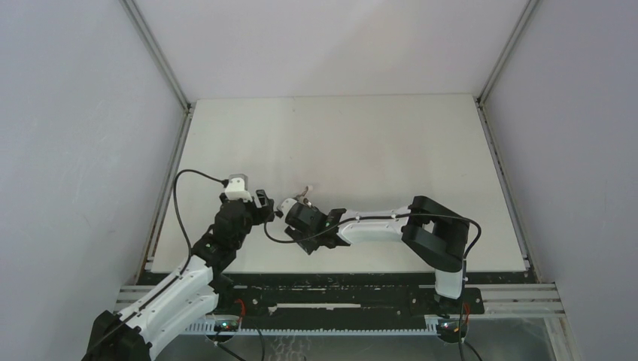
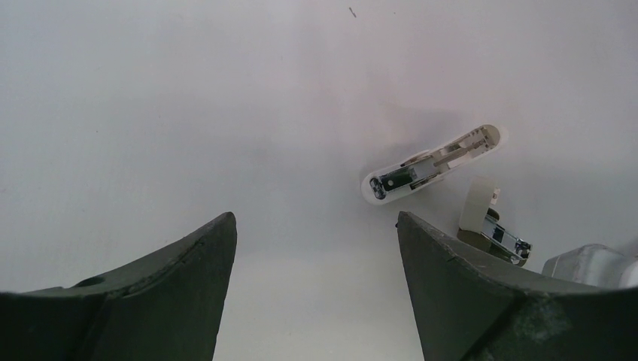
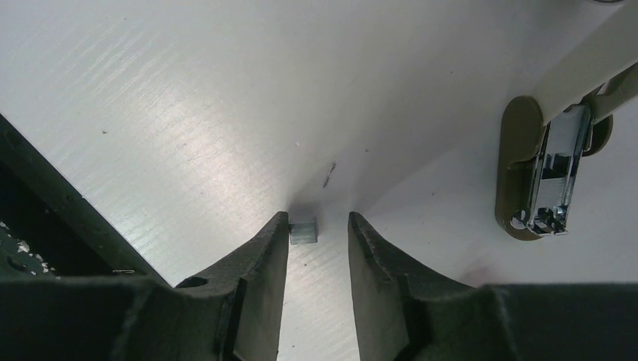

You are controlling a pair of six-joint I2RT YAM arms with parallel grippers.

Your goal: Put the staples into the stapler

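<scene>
The stapler [image 3: 548, 169] lies open on the white table, its metal inner arm facing up and its white lid swung away. It also shows in the left wrist view [image 2: 432, 165] and in the top view [image 1: 290, 204]. The staples [image 3: 303, 232], a short silvery block, lie on the table between my right gripper's [image 3: 318, 222] fingertips, touching the left finger with a gap to the right one. The right gripper is partly open, left of the stapler. My left gripper [image 2: 316, 222] is open and empty, raised over bare table, with the stapler ahead to its right.
A single loose staple [image 3: 329, 174] lies on the table just beyond the right fingertips. The two grippers [image 1: 265, 204] are close together at the near left of the table. The table's near edge [image 3: 45, 203] runs on the near side of the right gripper.
</scene>
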